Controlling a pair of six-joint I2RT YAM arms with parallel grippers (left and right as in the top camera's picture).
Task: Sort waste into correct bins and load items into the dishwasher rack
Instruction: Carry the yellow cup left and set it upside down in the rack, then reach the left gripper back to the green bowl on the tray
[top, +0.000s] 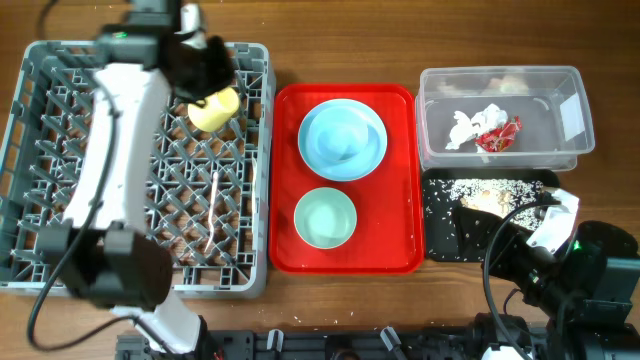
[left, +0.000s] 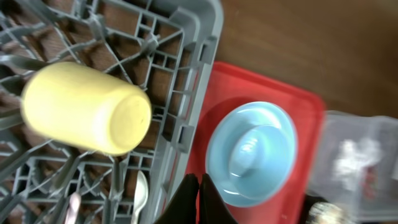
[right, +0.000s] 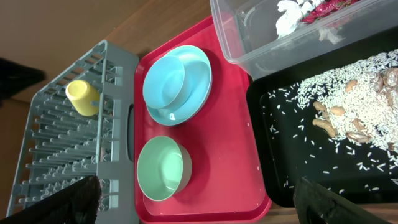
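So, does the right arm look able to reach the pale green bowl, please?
Probably yes: the pale green bowl sits uncovered on the red tray, clear of the blue plate, with nothing between it and the open right gripper.

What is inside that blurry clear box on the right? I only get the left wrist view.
Observer: The clear tub holds a crumpled white napkin and a red-and-clear wrapper.
Operator: Is anything else waiting to be loaded?
Observer: Yes, a pale green bowl sits on the red tray beside the light blue plate.
Operator: Is there a second bin?
Observer: A black tray next to the tub holds scattered rice scraps.
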